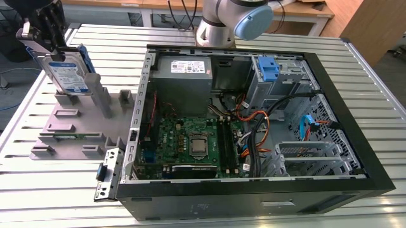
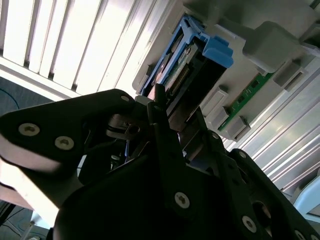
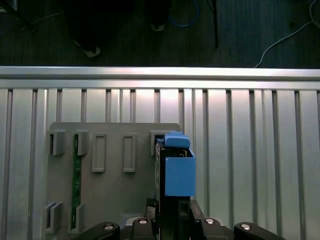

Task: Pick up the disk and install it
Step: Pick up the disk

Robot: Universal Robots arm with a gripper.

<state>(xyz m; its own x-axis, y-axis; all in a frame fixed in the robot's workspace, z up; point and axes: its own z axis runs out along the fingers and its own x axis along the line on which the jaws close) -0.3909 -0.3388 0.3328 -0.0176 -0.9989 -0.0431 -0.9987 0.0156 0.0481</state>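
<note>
open computer case (image 1: 254, 199) on slatted worktop (image 1: 51, 190) | grey stand (image 1: 70, 128) just beside, exterior view's left | disk (image 1: 68, 76) upright over stand's far-end slot | pincer (image 1: 56, 52) pinching disk's upper edge

Silver-grey disk (image 1: 53, 66) with white-and-blue label (image 1: 70, 78) and blue rails (image 1: 89, 64), grey stand (image 1: 70, 128), black end effector (image 1: 52, 47).

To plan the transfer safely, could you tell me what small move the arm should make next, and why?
Probably a short straight lift. The end effector grips the upright silver-grey rectangular hard disk, whose lower edge appears level with the upright posts of the grey plastic stand; moving sideways toward the open black computer case might snag it.
</note>
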